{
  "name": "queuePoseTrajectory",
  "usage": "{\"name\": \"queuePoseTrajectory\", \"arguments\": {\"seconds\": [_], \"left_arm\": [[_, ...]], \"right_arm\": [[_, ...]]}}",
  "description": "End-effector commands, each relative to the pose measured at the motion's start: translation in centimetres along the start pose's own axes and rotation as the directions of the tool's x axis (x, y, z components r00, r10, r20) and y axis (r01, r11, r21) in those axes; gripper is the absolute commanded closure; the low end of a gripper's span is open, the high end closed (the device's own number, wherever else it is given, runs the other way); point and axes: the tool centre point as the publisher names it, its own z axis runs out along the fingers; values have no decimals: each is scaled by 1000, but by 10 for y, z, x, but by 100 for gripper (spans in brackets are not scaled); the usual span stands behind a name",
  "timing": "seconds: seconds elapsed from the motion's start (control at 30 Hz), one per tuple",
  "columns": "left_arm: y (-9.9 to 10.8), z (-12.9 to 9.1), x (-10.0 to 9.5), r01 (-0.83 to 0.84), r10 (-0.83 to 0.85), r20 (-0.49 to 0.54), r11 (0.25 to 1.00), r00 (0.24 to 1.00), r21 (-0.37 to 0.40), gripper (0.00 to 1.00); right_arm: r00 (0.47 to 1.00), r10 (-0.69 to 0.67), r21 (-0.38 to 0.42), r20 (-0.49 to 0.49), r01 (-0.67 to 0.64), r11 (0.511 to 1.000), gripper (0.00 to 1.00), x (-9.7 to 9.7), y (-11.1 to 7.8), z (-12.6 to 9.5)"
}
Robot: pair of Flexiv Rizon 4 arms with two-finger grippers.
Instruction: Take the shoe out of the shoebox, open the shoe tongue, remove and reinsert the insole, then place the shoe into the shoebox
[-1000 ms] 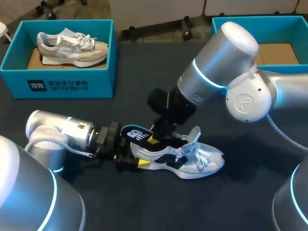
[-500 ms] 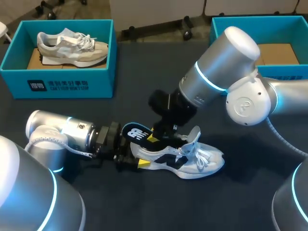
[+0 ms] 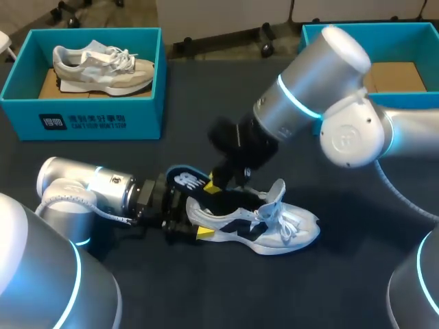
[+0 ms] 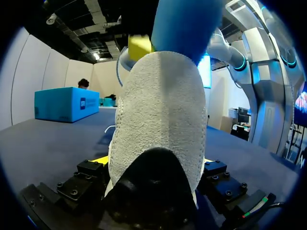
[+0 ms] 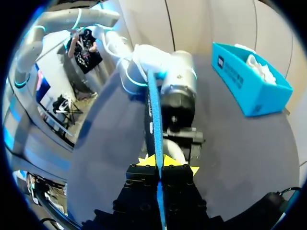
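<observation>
with the left gripper [image 3: 194, 221], clamps the heel of the shoe [image 3: 269, 223] from both sides, fingers spread to the heel's width. holds the shoe sole-down on the table [image 3: 206, 295], toe pointing away from that gripper. with the right gripper [image 3: 218, 184], pinches the insole [image 3: 184, 179] across its thin edge, fingers all but together. holds it tilted over the heel opening, just above the left gripper. cannot tell whether the insole's lower end touches the shoe. counts two grippers, one insole, two shoes and two boxes. finds the beige shoe [image 3: 103, 66] lying in the left box [image 3: 103, 123], well apart from both grippers. finds the right box [image 3: 405, 27] behind the right arm, brown cardboard on its floor.
</observation>
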Motion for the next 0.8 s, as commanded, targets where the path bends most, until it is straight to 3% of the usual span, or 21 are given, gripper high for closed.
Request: {"name": "queuePoseTrajectory", "arguments": {"seconds": [0.03,0.5,0.6,0.8], "left_arm": [[2,1,-1,0,0,0,1000,1000,0,100],[2,1,-1,0,0,0,1000,1000,0,100],[2,1,-1,0,0,0,1000,1000,0,100],[2,1,-1,0,0,0,1000,1000,0,100]], "right_arm": [[999,-24,-21,-26,24,999,100,-3,13,-16],[999,-24,-21,-26,24,999,100,-3,13,-16],[999,-30,-51,-28,28,998,100,-8,26,-14],[999,-30,-53,-26,29,998,100,-22,55,-47]]}}
